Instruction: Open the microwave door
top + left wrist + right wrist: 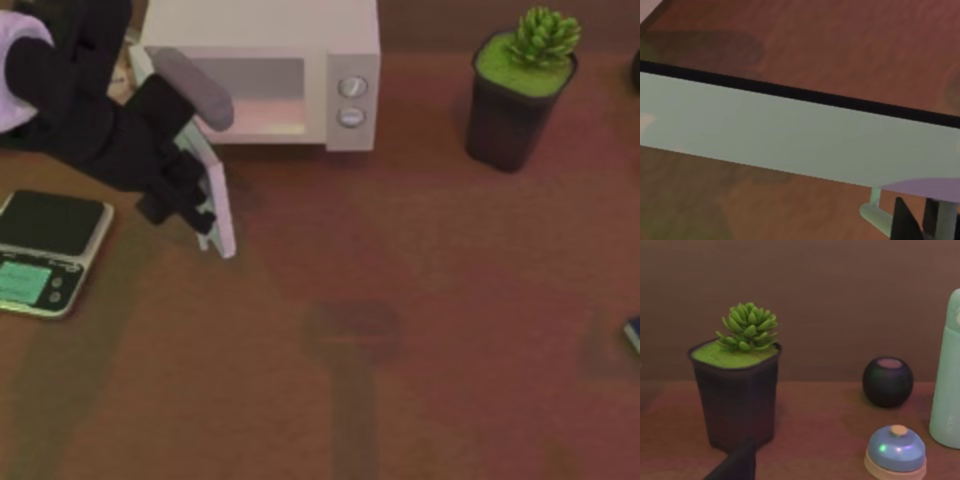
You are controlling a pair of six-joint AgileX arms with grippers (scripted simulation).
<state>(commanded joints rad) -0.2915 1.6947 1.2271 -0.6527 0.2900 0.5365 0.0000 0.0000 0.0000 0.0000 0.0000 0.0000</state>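
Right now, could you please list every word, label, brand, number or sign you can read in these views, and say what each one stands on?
None can be read.
Kitchen scale: a small mark beside its green display, too blurred to read.
Microwave: the two knobs show no legible markings.
Microwave door, plant pot, bell, dark round speaker, mint bottle: no text visible.

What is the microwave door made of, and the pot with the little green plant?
The microwave door looks like smooth white plastic, swung wide open with the left gripper at its edge. The pot seems dark matte plastic, dull without shine. Both are guesses from looks alone.
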